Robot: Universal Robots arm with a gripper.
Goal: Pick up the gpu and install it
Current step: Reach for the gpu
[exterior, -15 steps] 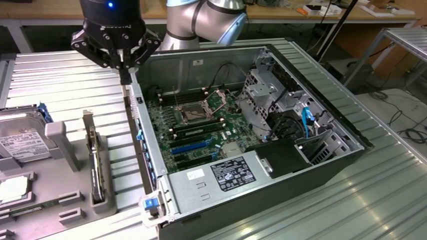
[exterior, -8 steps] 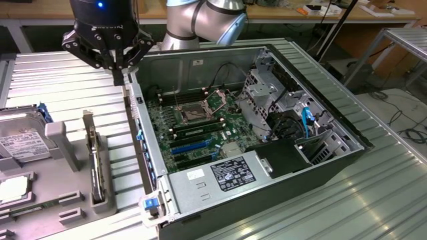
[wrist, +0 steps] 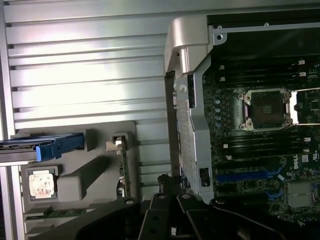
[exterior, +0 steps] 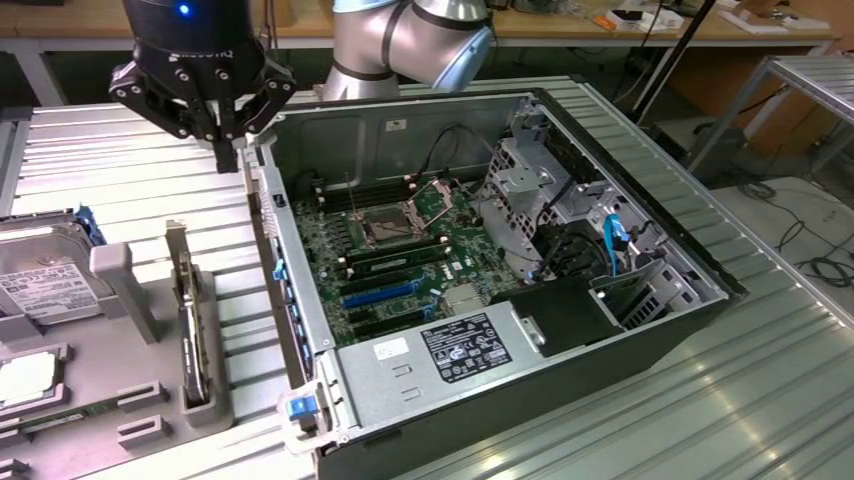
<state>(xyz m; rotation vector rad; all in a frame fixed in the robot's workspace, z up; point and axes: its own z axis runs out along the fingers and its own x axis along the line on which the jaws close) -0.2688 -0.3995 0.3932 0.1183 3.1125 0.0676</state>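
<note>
Black two-finger gripper (exterior: 224, 152): fingers pressed together, empty, beside the rear corner of the open black computer case (exterior: 400, 135). Thin green, silver-bracketed gpu (exterior: 195, 325): apparently on edge in the grey moulded holder (exterior: 127, 285), well apart from the gripper toward the exterior view's foreground; long axis along the case wall.

Robotics lab: robot arm (exterior: 414, 45) beside an opened computer tower (exterior: 561, 392) on a ribbed metal surface (exterior: 747, 420), cluttered workbench (exterior: 787, 38) behind.

Your exterior view looks down obliquely at the case (exterior: 360, 135); wrist view, nearer, straight down, sharing its motherboard (wrist: 250, 167).
</note>
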